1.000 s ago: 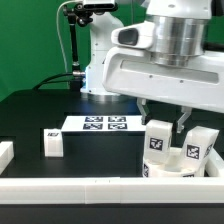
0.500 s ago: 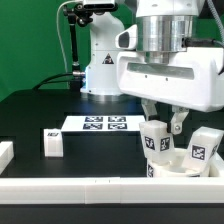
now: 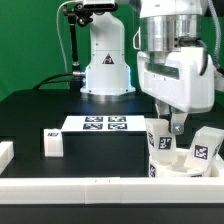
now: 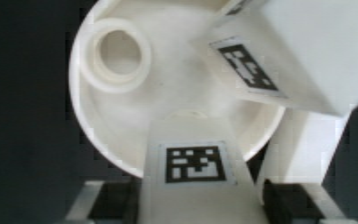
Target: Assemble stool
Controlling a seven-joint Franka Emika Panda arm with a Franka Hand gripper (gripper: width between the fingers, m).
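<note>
The round white seat (image 3: 178, 167) lies at the exterior view's right, by the front rail. My gripper (image 3: 166, 128) is shut on a white tagged leg (image 3: 160, 140) that stands upright on the seat. A second leg (image 3: 205, 150) stands on the seat to its right. A third leg (image 3: 52, 143) lies loose on the table to the left. In the wrist view the held leg (image 4: 195, 168) sits between my dark fingers (image 4: 115, 200) over the seat (image 4: 140, 110), which shows a round socket hole (image 4: 114, 50). The second leg (image 4: 282, 65) stands beside it.
The marker board (image 3: 105, 124) lies in the middle of the black table. A white border rail (image 3: 90, 190) runs along the front and a short white piece (image 3: 5, 152) sits at the left edge. The robot base (image 3: 105, 60) stands behind.
My hand has turned about its vertical axis and shifted slightly right, with the leg still held upright on the seat. The second leg has shifted slightly right with the seat; the third leg has not moved.
</note>
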